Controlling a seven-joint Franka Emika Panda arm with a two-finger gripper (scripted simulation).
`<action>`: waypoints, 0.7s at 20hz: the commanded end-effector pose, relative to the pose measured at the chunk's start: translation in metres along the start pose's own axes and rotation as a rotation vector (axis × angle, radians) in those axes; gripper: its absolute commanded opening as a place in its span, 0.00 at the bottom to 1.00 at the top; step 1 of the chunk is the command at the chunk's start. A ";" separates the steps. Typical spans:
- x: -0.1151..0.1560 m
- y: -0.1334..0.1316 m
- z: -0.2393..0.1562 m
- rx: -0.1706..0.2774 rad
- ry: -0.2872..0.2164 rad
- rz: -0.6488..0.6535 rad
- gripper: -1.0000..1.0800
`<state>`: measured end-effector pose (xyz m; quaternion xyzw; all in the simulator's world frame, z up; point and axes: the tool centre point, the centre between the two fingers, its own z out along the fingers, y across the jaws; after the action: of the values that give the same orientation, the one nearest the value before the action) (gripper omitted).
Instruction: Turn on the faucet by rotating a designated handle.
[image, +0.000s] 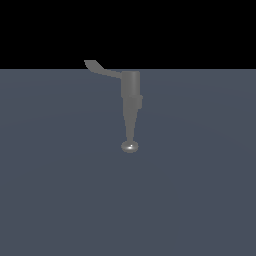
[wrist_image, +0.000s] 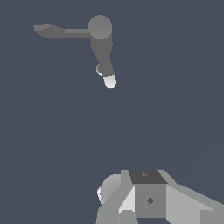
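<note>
Only part of the gripper (wrist_image: 131, 205) shows, as white and grey blocks at the edge of the wrist view; we cannot tell whether the jaws stand open or closed, since no fingertips are distinguishable. We see nothing held. The exterior view does not show the arm at all.

Outward from the jaws lies a stretch of bare grey floor (wrist_image: 175, 109), and well beyond it the faucet (wrist_image: 100, 28), well apart from the tool and untouched. Seen from the wrist, its round body top faces the camera, with the spout (wrist_image: 104, 57) tapering back toward the jaws and ending in a shiny knob (wrist_image: 110, 81). The handle (wrist_image: 54, 31) leaves the body top sideways, across the line of approach, as a thin flat lever with a flared tip.

In the exterior view the faucet (image: 131, 92) stands alone on the floor (image: 50, 200), the handle (image: 100, 69) reaching toward that view's left, the knob (image: 130, 146) nearest the camera.

We judge the fixture rigid and fixed in place, so the handle should pivot about the body, not lift away. Its matte metal looks smooth and thin; a pinch may slip. We would engage near the flared tip, farthest from the pivot, where leverage is greatest, and push sideways. The approach has not begun.
</note>
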<state>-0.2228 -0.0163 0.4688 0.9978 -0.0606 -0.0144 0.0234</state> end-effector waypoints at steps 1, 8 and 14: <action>0.009 -0.003 0.001 0.002 0.001 0.042 0.00; 0.041 -0.017 0.008 0.010 0.003 0.193 0.00; 0.069 -0.030 0.016 0.016 0.005 0.327 0.00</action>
<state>-0.1586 0.0017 0.4524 0.9785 -0.2051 -0.0083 0.0184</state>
